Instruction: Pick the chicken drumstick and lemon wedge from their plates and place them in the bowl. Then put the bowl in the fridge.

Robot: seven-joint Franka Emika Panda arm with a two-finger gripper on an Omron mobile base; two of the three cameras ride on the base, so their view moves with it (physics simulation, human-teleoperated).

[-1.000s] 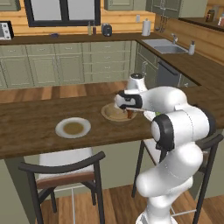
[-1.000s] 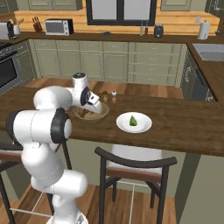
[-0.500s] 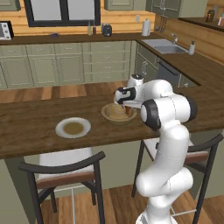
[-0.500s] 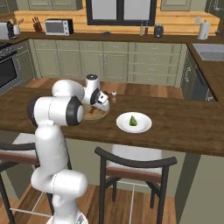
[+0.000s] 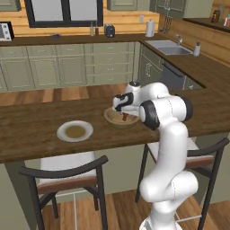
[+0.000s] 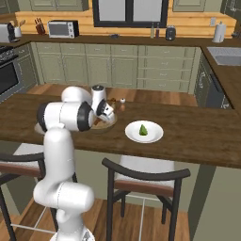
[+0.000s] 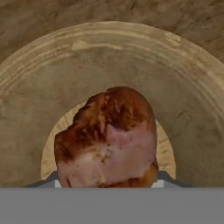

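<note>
The reddish-brown chicken drumstick (image 7: 109, 140) hangs close in front of the hand camera, right above the middle of the tan wooden bowl (image 7: 188, 100). My gripper (image 7: 107, 183) is shut on it, the fingers mostly hidden behind the meat. On the wooden counter the bowl (image 5: 111, 117) lies under my gripper (image 5: 122, 108), with the drumstick (image 5: 128, 118) low inside it. The green lemon wedge (image 6: 143, 129) rests on its white plate (image 6: 157, 135), just right of the bowl (image 6: 100, 126) and my gripper (image 6: 109, 113). The other plate (image 5: 63, 134) to the left holds something brown.
Two dark chairs (image 5: 67, 173) (image 6: 146, 174) stand at the counter's near edge. Small shakers (image 6: 121, 100) sit behind the bowl. A sink (image 5: 173, 47) and green cabinets (image 5: 67, 67) line the far walls. The fridge is out of view.
The arm is still bent, its elbow a little higher, and the hand has shifted slightly over the bowl with the drumstick still in it.
</note>
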